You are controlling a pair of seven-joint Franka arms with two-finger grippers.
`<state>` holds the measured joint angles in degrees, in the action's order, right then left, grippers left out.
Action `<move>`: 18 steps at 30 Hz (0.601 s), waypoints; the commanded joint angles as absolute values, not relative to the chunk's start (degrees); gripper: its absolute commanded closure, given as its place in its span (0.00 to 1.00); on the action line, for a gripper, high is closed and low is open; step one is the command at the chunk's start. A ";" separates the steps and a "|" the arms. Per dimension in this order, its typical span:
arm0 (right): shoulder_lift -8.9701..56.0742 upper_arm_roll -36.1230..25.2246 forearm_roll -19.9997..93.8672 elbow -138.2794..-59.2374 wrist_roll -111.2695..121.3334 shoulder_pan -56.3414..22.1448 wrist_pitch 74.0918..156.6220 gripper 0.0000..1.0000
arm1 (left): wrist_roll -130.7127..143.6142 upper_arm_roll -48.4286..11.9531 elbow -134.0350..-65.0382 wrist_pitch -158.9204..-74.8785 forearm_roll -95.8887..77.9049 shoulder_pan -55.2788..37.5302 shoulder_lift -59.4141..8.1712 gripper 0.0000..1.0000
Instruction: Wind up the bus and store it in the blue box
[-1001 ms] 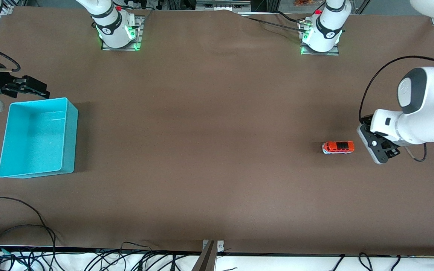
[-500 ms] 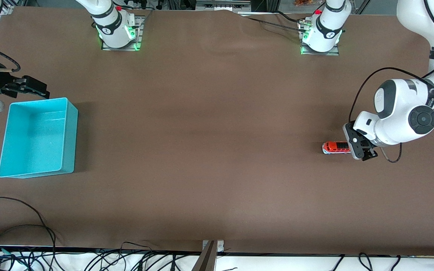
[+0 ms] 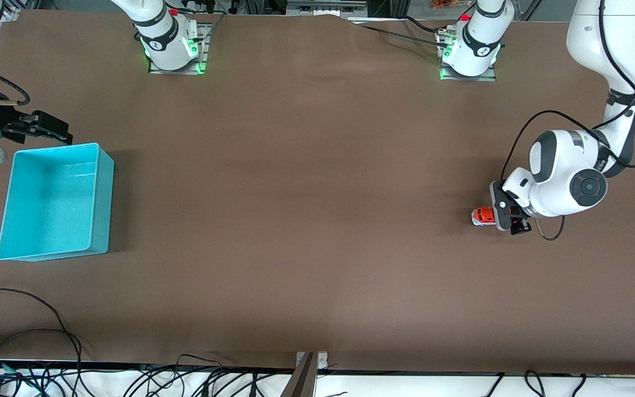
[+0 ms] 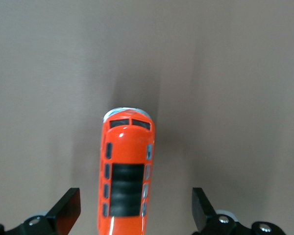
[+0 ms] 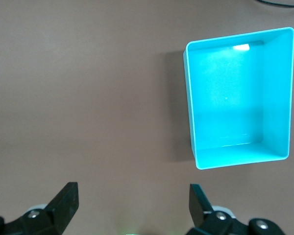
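Bus (image 3: 482, 215): orange-red toy, on the bench near the left arm's end, roughly midway between the base edge and the camera edge; rear part hidden under the gripper in the front view.
Box (image 3: 55, 201): blue, nothing in it, at the right arm's end of the bench, well apart from the bus.
Left gripper (image 4: 136, 215): fingers spread wide, straddling the bus's rear with a gap on each side; grasping nothing.
Right gripper (image 5: 132, 205): fingers apart, holding nothing, waiting beside the box.
Risk: a finger could nudge the bus on closing, since it rolls freely; a grasp on the rounded roof could slip.
Change: left gripper has come from beside the bus to over its rear; bus and box unmoved.
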<state>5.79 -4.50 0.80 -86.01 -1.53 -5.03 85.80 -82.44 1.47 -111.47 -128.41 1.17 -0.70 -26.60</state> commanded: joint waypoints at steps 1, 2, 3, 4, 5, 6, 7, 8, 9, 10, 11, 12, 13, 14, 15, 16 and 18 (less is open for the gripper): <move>5.98 -4.39 -0.26 -84.99 -1.49 -5.10 84.73 0.00 | -84.81 1.05 -114.26 -133.32 2.46 -0.26 -26.72 0.00; 5.98 -4.39 -0.26 -84.99 -1.49 -5.10 84.73 0.00 | -85.51 1.05 -114.52 -134.03 2.46 -0.26 -26.98 0.00; 5.98 -4.39 -0.35 -84.99 -1.49 -5.10 84.73 0.00 | -86.04 1.05 -114.52 -134.38 2.46 -0.18 -27.24 0.00; 5.98 -4.39 -0.35 -84.99 -1.49 -5.10 84.73 0.00 | -86.39 1.05 -114.52 -134.65 2.46 -0.26 -27.33 0.00; 5.98 -4.39 -0.35 -84.99 -1.49 -5.10 84.73 0.00 | -86.48 1.05 -114.52 -134.82 2.46 -0.26 -27.33 0.00; 5.98 -4.39 -0.35 -84.99 -1.49 -5.10 84.73 0.00 | -86.48 1.05 -114.52 -135.00 2.46 -0.18 -27.60 0.00; 5.98 -4.39 -0.35 -84.99 -1.49 -5.10 84.73 0.00 | -86.57 1.05 -114.52 -135.00 2.46 -0.18 -27.77 0.00; 5.98 -4.39 -0.35 -84.90 -1.49 -5.10 84.73 0.00 | -86.57 1.05 -114.52 -135.17 2.46 -0.18 -27.95 0.00; 5.98 -4.39 -0.35 -84.99 -1.49 -5.10 84.73 0.00 | -86.57 1.05 -114.52 -135.18 2.46 -0.18 -28.04 0.00; 5.98 -4.39 -0.35 -84.90 -1.49 -5.10 84.73 0.00 | -86.66 1.05 -114.52 -135.18 2.46 -0.18 -28.21 0.00; 5.98 -4.39 -0.35 -84.90 -1.49 -5.10 84.73 0.00 | -86.66 1.05 -114.52 -135.18 2.46 -0.18 -28.30 0.00; 5.98 -4.39 -0.35 -84.90 -1.49 -5.10 84.73 0.00 | -86.66 1.05 -114.52 -135.18 2.46 -0.18 -28.30 0.00; 5.98 -4.39 -0.26 -84.90 -1.49 -5.10 84.73 0.00 | -86.66 1.05 -114.52 -135.18 2.37 -0.18 -28.39 0.00; 5.98 -4.39 -0.35 -84.90 -1.49 -5.10 84.73 0.00 | -86.66 1.05 -114.61 -135.26 2.37 -0.18 -28.39 0.00; 5.98 -4.39 -0.35 -84.90 -1.49 -5.10 84.73 0.00 | -86.75 1.05 -114.52 -135.26 2.37 -0.18 -28.48 0.00; 5.98 -4.39 -0.26 -84.90 -1.49 -5.10 84.73 0.00 | -86.75 1.05 -114.52 -135.35 2.37 -0.18 -28.56 0.01; 5.98 -4.39 -0.26 -84.90 -1.49 -5.10 84.64 0.00 | -86.84 1.05 -114.52 -136.05 2.55 -0.26 -28.65 0.06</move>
<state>5.79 -4.50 0.79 -86.01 -1.53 -5.03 85.80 -85.74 1.40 -114.18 -134.22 1.17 -0.70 -28.41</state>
